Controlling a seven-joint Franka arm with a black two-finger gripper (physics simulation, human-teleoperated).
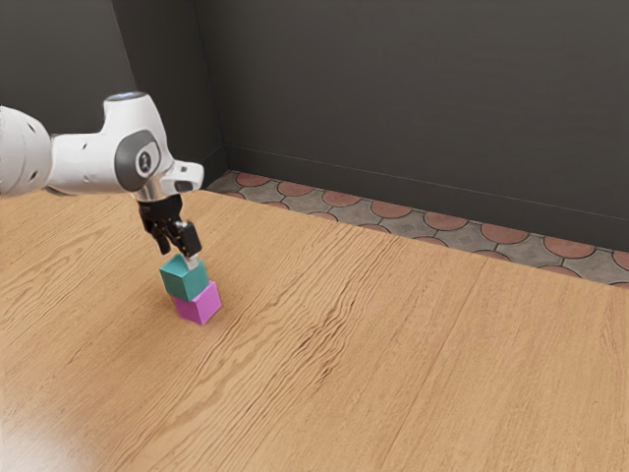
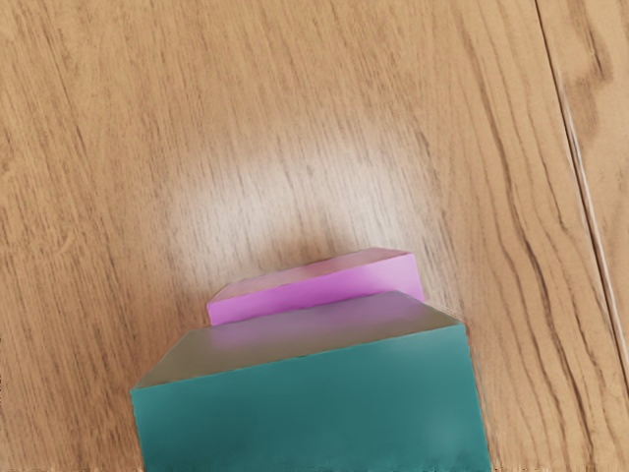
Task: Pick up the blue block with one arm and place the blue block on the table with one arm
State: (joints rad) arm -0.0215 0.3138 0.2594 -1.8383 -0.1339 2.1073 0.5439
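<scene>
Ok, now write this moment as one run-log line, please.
pincer: at top of teal block | teal block: likely the task's blue one, above magenta block | magenta block: on table | placing on table: not done

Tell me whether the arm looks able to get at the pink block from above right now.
Probably not: the teal block is over the pink block, covering its top, with the gripper at the teal one. That would likely have to move first.
</scene>
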